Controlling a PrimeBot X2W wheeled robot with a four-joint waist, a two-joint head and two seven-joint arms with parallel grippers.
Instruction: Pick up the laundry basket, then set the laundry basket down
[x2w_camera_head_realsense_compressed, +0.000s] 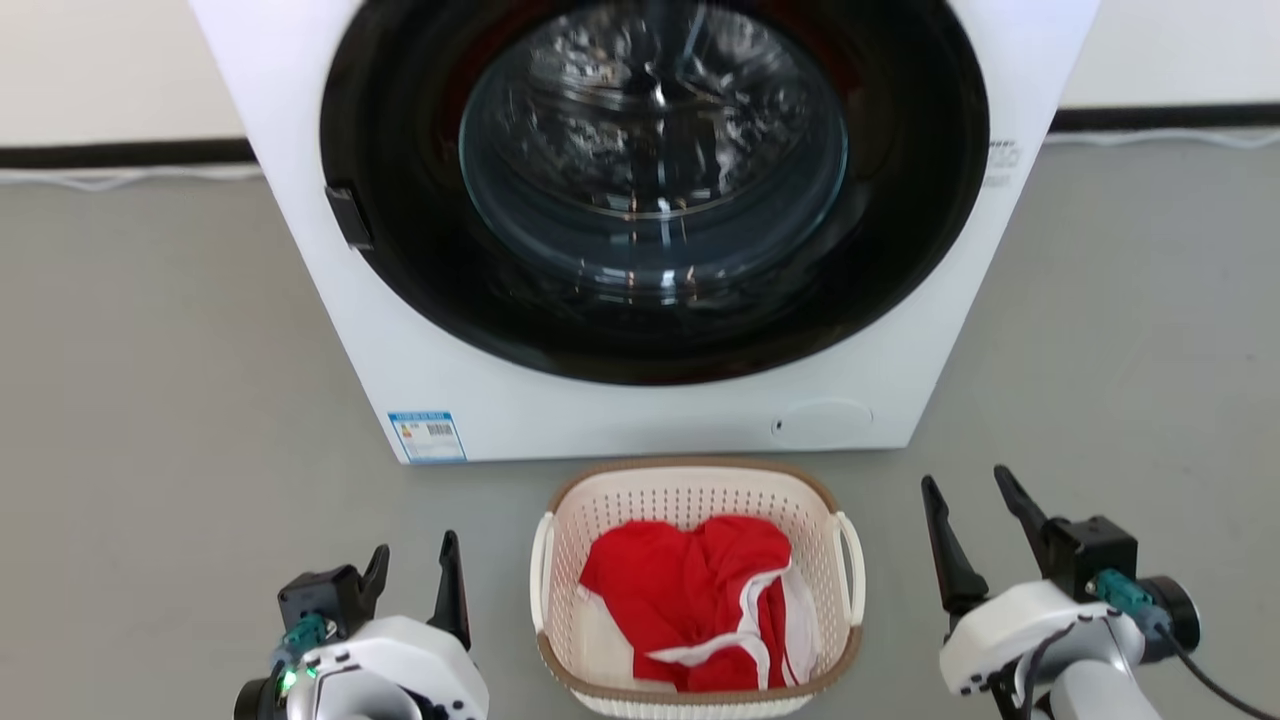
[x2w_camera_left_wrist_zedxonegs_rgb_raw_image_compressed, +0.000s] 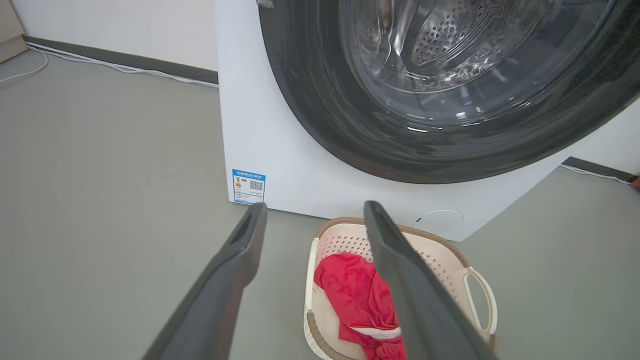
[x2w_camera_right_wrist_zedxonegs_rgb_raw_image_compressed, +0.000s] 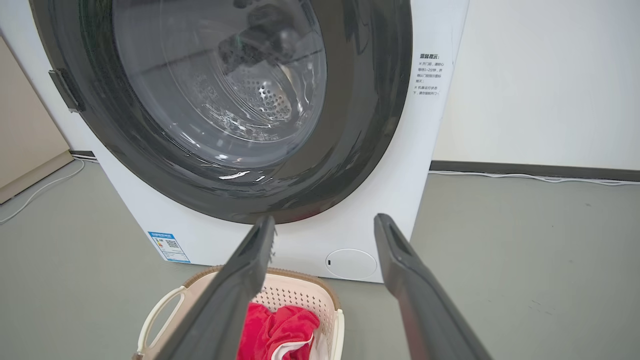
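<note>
Spread wide and holding nothing, the jaws of the left gripper (x2w_camera_head_realsense_compressed: 413, 552) at the lower left of the head view and the right gripper (x2w_camera_head_realsense_compressed: 967, 482) at the lower right point up the frame. Each is well apart from the laundry basket (x2w_camera_head_realsense_compressed: 690, 498), which sits on the grey floor (x2w_camera_head_realsense_compressed: 150, 400) between them. Neither gripper touches the basket's white loop handles (x2w_camera_head_realsense_compressed: 541, 570), one on each side.

The basket stands at the bottom centre, just in front of a white washing machine (x2w_camera_head_realsense_compressed: 640, 410), and its near rim is in view just above the lower edge of the frame. Inside lies a crumpled red garment (x2w_camera_head_realsense_compressed: 680, 585) with white trim; what kind of garment it is cannot be made out. In the left wrist view one dark finger (x2w_camera_left_wrist_zedxonegs_rgb_raw_image_compressed: 415, 290) crosses the basket and hides part of the cloth. In the right wrist view that gripper's own finger (x2w_camera_right_wrist_zedxonegs_rgb_raw_image_compressed: 225, 310) covers much of the basket's rim.

The machine's dark round door (x2w_camera_head_realsense_compressed: 650, 340) takes up the upper half of the head view, its top cut off by the frame. Glare on the glass blurs the drum behind. A blue sticker (x2w_camera_head_realsense_compressed: 427, 436) at the machine's lower left and the print beside the door are too small to read. A pale cable (x2w_camera_head_realsense_compressed: 100, 180) runs along the foot of the wall (x2w_camera_head_realsense_compressed: 100, 60).
</note>
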